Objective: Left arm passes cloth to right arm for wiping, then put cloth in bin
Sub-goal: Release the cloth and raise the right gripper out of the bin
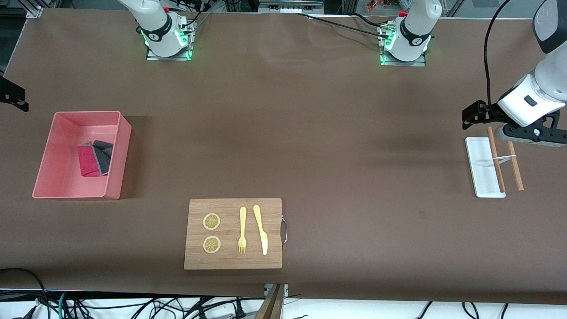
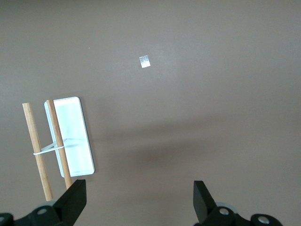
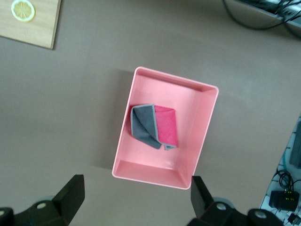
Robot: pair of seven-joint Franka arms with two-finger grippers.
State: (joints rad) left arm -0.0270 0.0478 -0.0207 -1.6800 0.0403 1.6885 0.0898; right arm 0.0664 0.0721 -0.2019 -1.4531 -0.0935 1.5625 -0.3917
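Black, two-fingered and spread wide with nothing between the fingers, your left gripper (image 2: 136,200) hangs over the bare brown table (image 1: 310,133) at the left arm's end, just beside a small flat white tray (image 1: 480,166) with two thin wooden sticks (image 1: 505,159) tied by a white band, one lying across the tray. Your right gripper (image 3: 136,200), likewise released and empty, hovers above the pink rectangular plastic bin (image 3: 204,122) at the right arm's end. Inside that bin you see the small square cloth (image 3: 155,126), folded so that both its dark grey and magenta-red faces show, resting on the floor. Nearer the front camera lies a rectangular wooden cutting board (image 1: 232,261) carrying two lemon slices (image 1: 211,233), a yellow fork (image 1: 242,230) and a yellow knife (image 1: 261,229).
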